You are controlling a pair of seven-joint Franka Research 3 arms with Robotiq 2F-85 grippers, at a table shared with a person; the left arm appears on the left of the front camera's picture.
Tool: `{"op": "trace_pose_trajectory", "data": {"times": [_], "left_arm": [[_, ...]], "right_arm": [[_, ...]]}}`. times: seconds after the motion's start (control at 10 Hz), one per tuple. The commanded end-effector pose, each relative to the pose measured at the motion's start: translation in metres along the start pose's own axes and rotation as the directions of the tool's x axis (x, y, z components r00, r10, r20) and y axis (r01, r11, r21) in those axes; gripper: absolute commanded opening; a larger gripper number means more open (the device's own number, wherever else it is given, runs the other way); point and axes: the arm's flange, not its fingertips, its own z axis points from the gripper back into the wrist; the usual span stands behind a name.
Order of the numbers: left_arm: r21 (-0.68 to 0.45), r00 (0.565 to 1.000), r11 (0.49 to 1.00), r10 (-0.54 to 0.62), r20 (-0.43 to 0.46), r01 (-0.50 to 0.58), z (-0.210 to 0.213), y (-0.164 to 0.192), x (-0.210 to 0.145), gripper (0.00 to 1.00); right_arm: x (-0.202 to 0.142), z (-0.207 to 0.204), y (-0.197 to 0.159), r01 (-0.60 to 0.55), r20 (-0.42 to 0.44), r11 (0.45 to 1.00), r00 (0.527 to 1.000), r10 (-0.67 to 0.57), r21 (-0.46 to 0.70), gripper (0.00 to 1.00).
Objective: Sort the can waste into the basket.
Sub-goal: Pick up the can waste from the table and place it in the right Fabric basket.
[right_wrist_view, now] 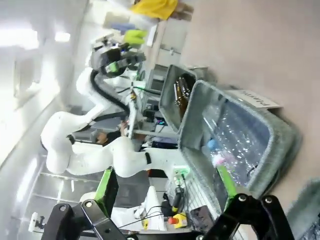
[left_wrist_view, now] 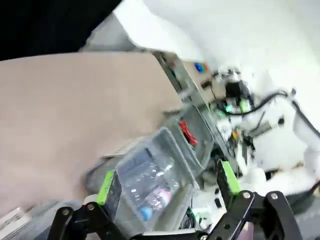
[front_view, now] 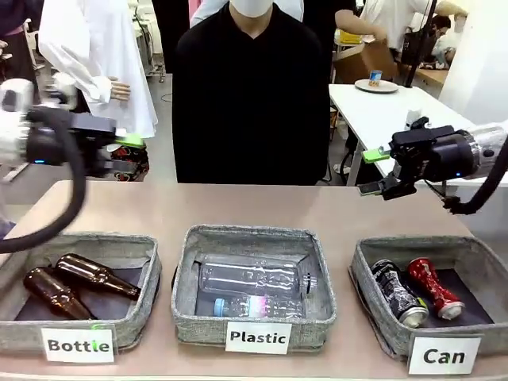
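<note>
In the basket [front_view: 373,262], both cans [front_view: 417,290].

front – faces across table [front_view: 254,210] | wrists – raised, tilted; all share Plastic basket [front_view: 252,321]

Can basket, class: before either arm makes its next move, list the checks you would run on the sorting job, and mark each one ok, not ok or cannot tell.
1. Red can lies inside the can basket: ok.
2. Black can lies inside it, beside the red one: ok.
3. No can in the plastic basket or the bottle basket: ok.
4. No can on the bare table: ok.
5. Left gripper open, holding nothing, raised above the table: ok.
6. Right gripper open, holding nothing, raised above the table: ok.
</note>
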Motion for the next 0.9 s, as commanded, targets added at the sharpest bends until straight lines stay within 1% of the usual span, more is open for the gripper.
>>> {"op": "trace_pose_trajectory", "data": {"times": [0.0,0.1,0.2,0.8], "left_arm": [[-0.146,0.989,0.981,0.140,0.050,-0.131,0.045,0.040,0.000,1.00],[-0.201,0.980,0.966,0.183,0.077,-0.164,0.059,0.066,-0.006,1.00],[-0.028,0.996,0.997,0.077,0.047,-0.076,0.035,0.027,0.000,1.00],[-0.028,0.996,0.997,0.077,0.047,-0.076,0.035,0.027,0.000,1.00]], "right_arm": [[0.019,0.008,-0.014,0.008,0.077,0.999,0.997,-0.005,-0.031,1.00],[0.000,0.000,0.000,0.000,0.000,1.000,1.000,0.000,0.000,1.00],[0.000,0.000,0.000,0.000,0.000,1.000,1.000,0.000,0.000,1.00],[0.000,0.000,0.000,0.000,0.000,1.000,1.000,0.000,0.000,1.00]]}}
